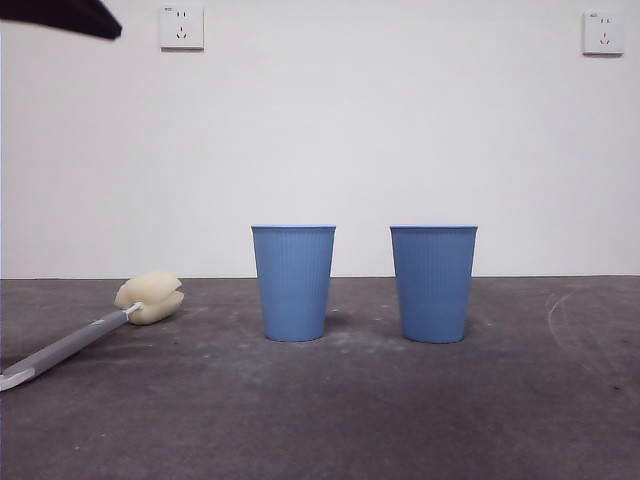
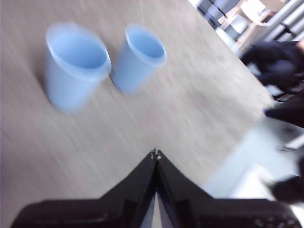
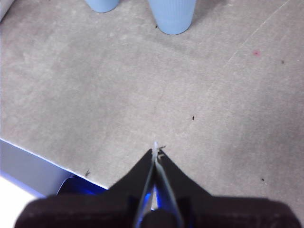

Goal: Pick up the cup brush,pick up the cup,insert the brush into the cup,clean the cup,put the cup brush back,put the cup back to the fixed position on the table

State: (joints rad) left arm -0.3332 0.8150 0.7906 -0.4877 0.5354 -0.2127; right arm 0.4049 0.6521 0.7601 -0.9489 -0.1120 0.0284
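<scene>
Two identical blue ribbed cups stand upright side by side mid-table, the left cup (image 1: 293,283) and the right cup (image 1: 433,283). The cup brush (image 1: 65,348) lies on the table (image 1: 320,420) at the far left, with its cream sponge head (image 1: 150,297) pointing toward the cups. My left gripper (image 2: 155,155) is shut and empty, high above the table, with both cups (image 2: 76,66) (image 2: 140,57) blurred beyond it. My right gripper (image 3: 156,151) is also shut and empty, hovering near the table's front edge, well short of the cups (image 3: 173,14). The brush is out of the left wrist view.
An arm's black tip (image 1: 60,15) shows at the top left corner of the front view. A white wall with two sockets (image 1: 181,27) stands behind the table. The table's pale front edge (image 3: 28,164) lies close to the right gripper.
</scene>
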